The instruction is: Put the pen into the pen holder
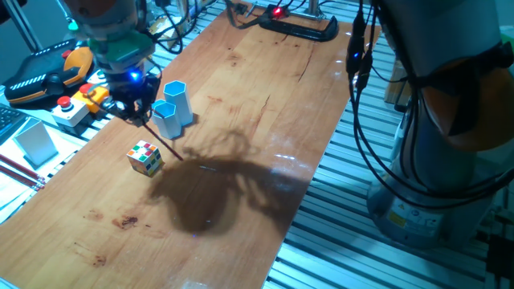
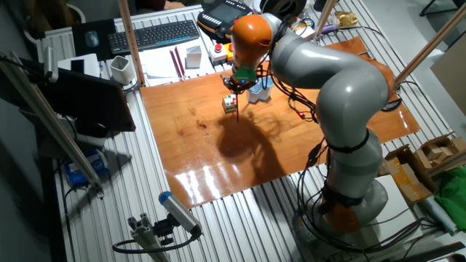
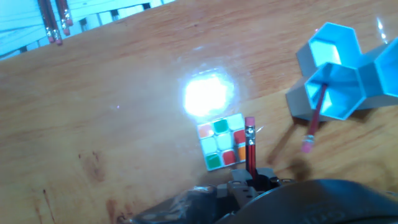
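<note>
Tool: two-finger gripper (image 1: 135, 104) on the KUKA arm, jaws clamped on the pen's upper part.
Pen: thin straight red stick (image 3: 250, 148), off the wooden table (image 1: 265, 104), hanging below the fingers.
Long axis: clearly slanted, so it does not yet match the cup's bore.
Tip: low over the wood, just beside the multicoloured puzzle cube (image 1: 144, 157).
Holder: light-blue hexagonal cup with bright blue rim (image 1: 176, 96), the taller rear one, touching the shorter matching cup (image 1: 165, 119).
Key relation: holder sits to the right of the gripper in the hand view, near but apart, with the shorter cup on the nearer side.
Next move, my guess: lift the tip above rim height, shift right over the taller opening, lower.
Unclear: a second red stick with a pink end (image 3: 314, 121) seems to lean out of one cup; hand view too blurred to be sure.
</note>
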{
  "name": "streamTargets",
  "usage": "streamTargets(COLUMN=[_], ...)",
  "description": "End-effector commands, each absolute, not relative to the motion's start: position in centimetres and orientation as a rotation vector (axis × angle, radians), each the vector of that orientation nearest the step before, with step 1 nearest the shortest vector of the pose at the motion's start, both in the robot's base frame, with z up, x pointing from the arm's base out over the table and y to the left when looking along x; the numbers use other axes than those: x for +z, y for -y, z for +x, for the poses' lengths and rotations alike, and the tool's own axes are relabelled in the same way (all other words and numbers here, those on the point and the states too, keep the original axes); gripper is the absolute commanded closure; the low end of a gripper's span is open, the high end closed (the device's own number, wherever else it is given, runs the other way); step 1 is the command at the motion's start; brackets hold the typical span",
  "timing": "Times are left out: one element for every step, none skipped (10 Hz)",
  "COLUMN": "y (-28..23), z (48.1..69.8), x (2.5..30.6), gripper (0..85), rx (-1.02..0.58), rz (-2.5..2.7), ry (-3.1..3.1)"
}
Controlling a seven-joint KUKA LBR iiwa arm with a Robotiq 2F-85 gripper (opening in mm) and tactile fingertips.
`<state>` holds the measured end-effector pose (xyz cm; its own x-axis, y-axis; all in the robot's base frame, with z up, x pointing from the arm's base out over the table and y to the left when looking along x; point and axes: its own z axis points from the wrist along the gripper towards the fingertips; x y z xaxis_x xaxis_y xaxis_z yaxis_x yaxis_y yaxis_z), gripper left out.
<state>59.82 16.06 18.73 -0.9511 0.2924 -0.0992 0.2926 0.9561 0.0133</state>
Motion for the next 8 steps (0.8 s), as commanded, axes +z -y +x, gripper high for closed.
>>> streamTargets(y=[-15.9,-15.5,-15.2,-14.9,-14.6,-14.3,-14.1,-13.8], z=[59.5,59.4,59.3,59.3,59.3,59.2,59.2,59.0], x=[19.0,19.2,19.2,19.2,19.1,19.1,19.2,19.1], gripper=[84.3,84.3,84.3,84.3,84.3,84.3,84.3,84.3], rx=[-0.022,-0.033,-0.037,-0.036,-0.029,-0.018,-0.018,-0.018], rz=[0.458,0.469,0.490,0.506,0.528,0.552,0.572,0.605], ry=[-3.000,-2.997,-2.995,-2.993,-2.995,-2.995,-2.996,-2.995])
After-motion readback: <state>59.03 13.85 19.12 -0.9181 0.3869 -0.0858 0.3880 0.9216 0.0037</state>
